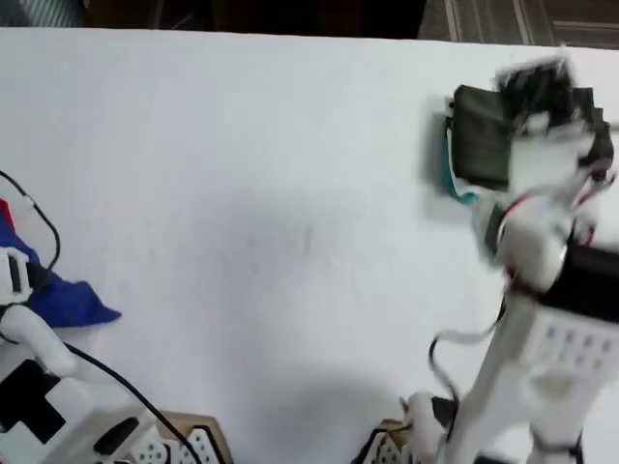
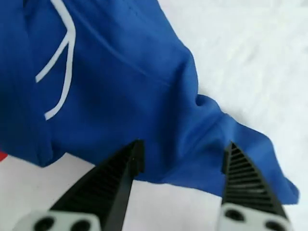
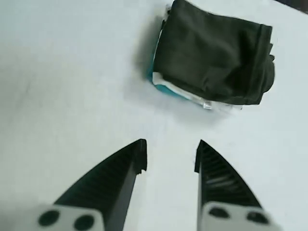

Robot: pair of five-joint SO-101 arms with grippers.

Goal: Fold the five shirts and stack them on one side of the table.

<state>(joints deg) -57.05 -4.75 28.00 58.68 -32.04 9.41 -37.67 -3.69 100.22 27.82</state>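
A: Look of the blue cloth shirt (image 2: 120, 86) with thin white lines?
B: Rumpled, unfolded, bunched to a point at the left edge of the white table (image 1: 242, 193).
A: State of the left gripper (image 2: 185, 146)?
B: Spread wide over the shirt's hem, gripping nothing.
A: And the right gripper (image 3: 171, 142)?
B: Parted too, over bare tabletop, near the folded stack of shirts (image 3: 216, 57): dark olive on top, teal and white beneath, far right of the table.

Beyond your left gripper (image 2: 185, 144) the blue shirt (image 2: 120, 86) runs off frame; the dark shirt (image 3: 216, 57) hides most of the layers (image 3: 162, 87) beneath.
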